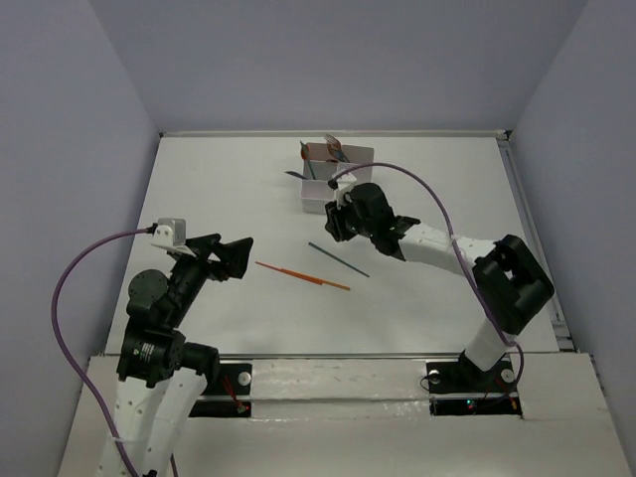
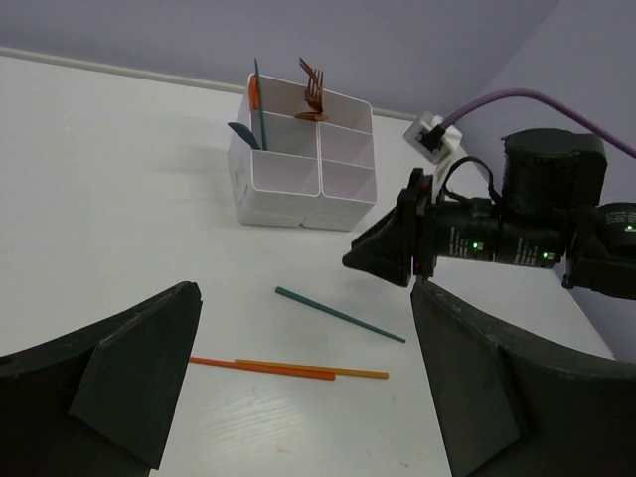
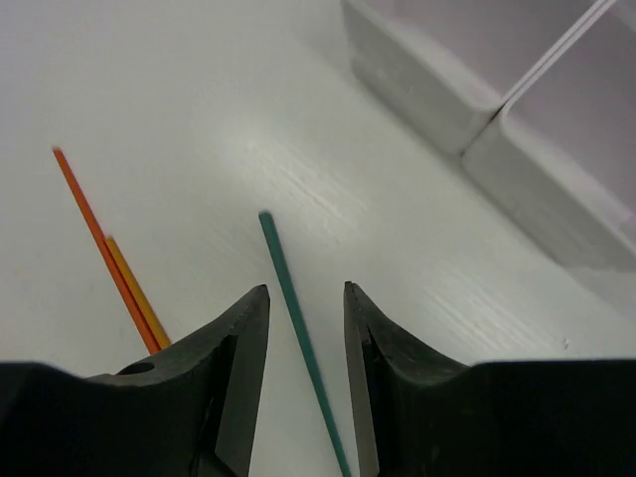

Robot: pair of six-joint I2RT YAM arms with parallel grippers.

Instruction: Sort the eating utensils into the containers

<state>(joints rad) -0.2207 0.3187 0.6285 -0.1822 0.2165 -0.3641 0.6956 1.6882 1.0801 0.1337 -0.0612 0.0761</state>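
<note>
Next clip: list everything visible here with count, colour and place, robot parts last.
white box: one, white, six compartments, far side of the table
brown fork: one, brown, upright in a far compartment
teal and orange utensils: several, count unclear, leaning in the compartment beside the fork's
teal stick: one, teal, flat on the table
orange sticks: two, orange, side by side near the teal stick
purple cables: two, purple, one per arm
table: one, white
left fingers: two, black, wide apart, empty
right fingers: two, black, apart, either side of the teal stick
</note>
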